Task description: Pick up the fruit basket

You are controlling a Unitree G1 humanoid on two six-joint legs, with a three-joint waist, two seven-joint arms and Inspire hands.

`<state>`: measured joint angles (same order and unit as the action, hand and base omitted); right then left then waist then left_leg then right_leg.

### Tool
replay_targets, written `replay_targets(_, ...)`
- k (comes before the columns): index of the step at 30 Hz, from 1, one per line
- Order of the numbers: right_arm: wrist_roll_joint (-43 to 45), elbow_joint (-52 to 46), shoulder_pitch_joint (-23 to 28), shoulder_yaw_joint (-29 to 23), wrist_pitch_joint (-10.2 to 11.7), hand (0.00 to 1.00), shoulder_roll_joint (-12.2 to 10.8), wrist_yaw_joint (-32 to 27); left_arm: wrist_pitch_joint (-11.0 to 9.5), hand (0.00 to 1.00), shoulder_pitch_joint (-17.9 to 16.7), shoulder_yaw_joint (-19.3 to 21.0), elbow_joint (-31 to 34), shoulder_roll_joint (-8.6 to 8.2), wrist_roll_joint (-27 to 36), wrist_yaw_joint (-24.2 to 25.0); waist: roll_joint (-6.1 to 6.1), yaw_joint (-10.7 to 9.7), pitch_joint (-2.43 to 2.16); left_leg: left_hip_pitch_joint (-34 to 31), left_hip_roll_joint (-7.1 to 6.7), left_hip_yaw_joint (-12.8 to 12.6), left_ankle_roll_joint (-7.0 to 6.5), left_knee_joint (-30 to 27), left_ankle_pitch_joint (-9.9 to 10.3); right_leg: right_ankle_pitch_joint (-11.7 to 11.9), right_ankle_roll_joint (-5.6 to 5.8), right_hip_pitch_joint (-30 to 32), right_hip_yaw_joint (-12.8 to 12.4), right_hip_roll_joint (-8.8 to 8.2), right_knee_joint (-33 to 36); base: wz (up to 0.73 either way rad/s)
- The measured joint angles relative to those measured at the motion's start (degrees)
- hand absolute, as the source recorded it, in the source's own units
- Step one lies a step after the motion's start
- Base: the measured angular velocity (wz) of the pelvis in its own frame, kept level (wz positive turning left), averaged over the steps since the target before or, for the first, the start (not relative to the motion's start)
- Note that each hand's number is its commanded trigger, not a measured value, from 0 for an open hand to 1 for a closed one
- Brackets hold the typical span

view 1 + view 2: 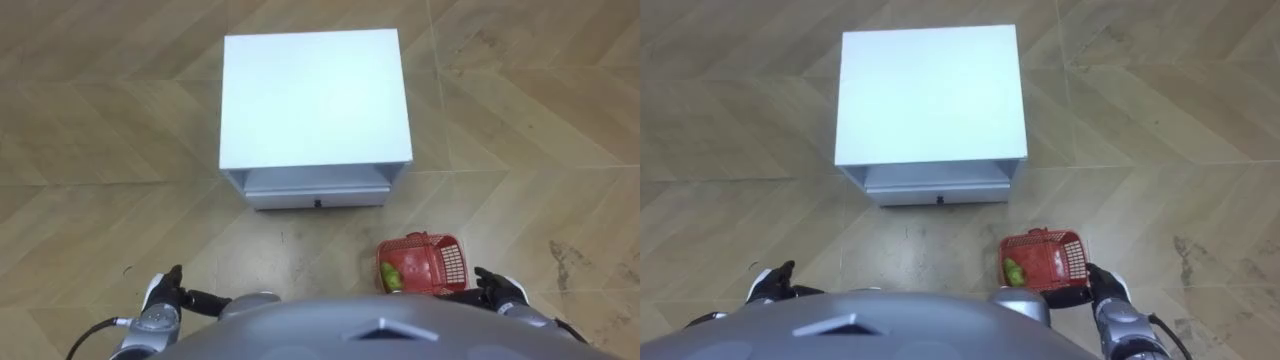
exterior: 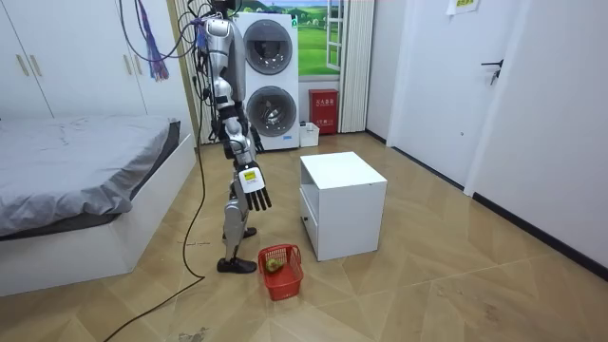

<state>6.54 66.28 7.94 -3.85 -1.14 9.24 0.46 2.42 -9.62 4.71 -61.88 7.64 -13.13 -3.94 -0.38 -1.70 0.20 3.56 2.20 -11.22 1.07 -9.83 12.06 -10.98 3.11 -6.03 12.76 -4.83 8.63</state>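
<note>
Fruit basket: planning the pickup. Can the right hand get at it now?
Probably not yet: the right hand hangs open well above the fruit basket on the floor. Nothing blocks it; bending should do.

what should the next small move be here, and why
Probably bend and lower the right hand toward the red fruit basket. It sits on the floor by the robot's right side, short of the white cabinet, while that hand hangs open and empty well above it in the room view. The left hand hangs idle.
</note>
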Motion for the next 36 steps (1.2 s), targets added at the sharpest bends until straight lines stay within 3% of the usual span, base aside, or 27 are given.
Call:
replay_targets(20, 2.23, 0.93, 0.33, 0.38, -0.19, 0.0, -0.08, -2.2, -0.01, 0.0, -0.41, -0.33, -0.04, -0.1, 0.07, -2.17, -0.53, 0.34, 0.18, 0.89, -0.04, 0.13, 0.0, 0.04, 0.0, -0.13, 0.19, -0.57, -0.04, -0.02, -0.05, 0.0)
replay_targets(27, 1.83, 2.5, 0.11, 0.37, -0.19, 0.0, -0.1, -2.65, -0.19, 0.0, -1.09, -0.33, -0.04, -0.24, 0.09, -3.35, -0.65, 0.38, -0.13, 1.09, -0.15, 0.28, 0.0, 0.01, 0.0, -0.33, 0.2, -0.55, -0.09, -0.09, 0.02, 0.0)
replay_targets(36, 2.88, 2.65, 0.35, 0.06, -0.28, 0.0, -0.13, -3.51, -0.36, 0.0, -1.98, 0.13, -0.73, -0.22, -0.06, -3.44, -0.65, 0.21, -0.07, 0.89, -0.08, 0.24, -0.01, -0.47, 0.0, -0.33, 0.2, 0.11, -0.11, -0.25, 1.44, 0.0)
